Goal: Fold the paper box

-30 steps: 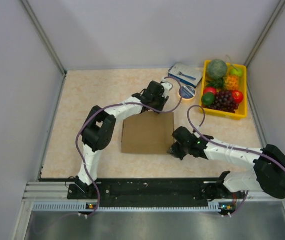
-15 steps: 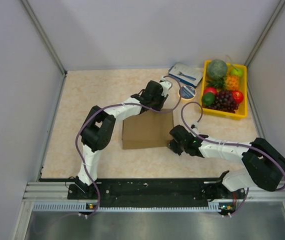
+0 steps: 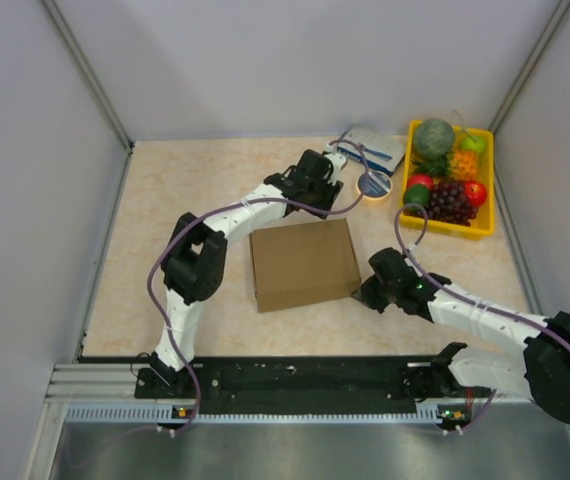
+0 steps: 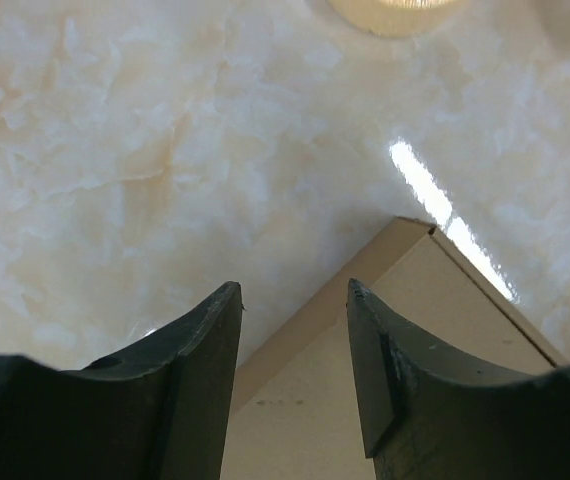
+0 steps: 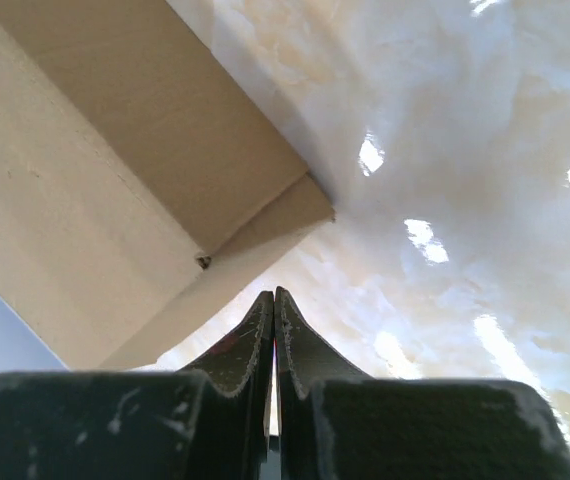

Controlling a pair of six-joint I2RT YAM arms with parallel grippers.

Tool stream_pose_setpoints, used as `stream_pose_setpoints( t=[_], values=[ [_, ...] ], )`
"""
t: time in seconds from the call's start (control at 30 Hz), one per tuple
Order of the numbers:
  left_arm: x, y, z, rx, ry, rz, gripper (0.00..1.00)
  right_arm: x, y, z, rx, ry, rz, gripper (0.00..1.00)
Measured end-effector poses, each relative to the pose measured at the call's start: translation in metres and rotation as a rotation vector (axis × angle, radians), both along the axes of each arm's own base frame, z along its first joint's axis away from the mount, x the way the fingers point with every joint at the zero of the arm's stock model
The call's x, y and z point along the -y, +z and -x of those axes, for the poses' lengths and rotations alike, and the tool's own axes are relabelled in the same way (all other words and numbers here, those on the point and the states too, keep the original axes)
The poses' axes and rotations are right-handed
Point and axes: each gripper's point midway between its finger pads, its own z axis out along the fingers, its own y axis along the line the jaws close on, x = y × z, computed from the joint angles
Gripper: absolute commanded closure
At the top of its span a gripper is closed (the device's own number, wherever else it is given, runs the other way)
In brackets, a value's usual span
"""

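One squarish matte-brown paper box (image 3: 303, 264); left jaws parted, right jaws closed, both empty.

White shells, black joints on the left arm (image 3: 245, 210) and right arm (image 3: 470, 315). A purple cable (image 3: 155, 290) trails each. The right gripper (image 5: 273, 300) looks scuffed black.

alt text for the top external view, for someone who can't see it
A brown paper box lies in the middle of the table; the open left gripper is near its far right corner, and the shut right gripper is by its near right corner. A yellow fruit tray stands at the far right.
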Motion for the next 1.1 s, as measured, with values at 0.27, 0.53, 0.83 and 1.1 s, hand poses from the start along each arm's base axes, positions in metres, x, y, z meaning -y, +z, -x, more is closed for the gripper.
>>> stream_pose_setpoints(
  t=[0.27,0.53,0.83,1.1],
  values=[
    [0.007,0.021,-0.027,0.050,0.044,0.024,0.66,0.026,-0.010,0.024,-0.079,-0.054,0.031,1.00],
    [0.006,-0.054,-0.029,-0.057,0.047,-0.072,0.83,0.026,-0.029,0.025,-0.160,-0.086,0.060,1.00],
    [0.005,-0.068,-0.019,-0.082,0.013,-0.065,0.95,0.006,-0.032,-0.010,-0.148,-0.129,0.037,1.00],
    [0.001,-0.050,-0.023,-0.039,0.012,-0.007,0.89,0.003,-0.029,-0.039,-0.063,-0.100,0.091,1.00]
  ],
)
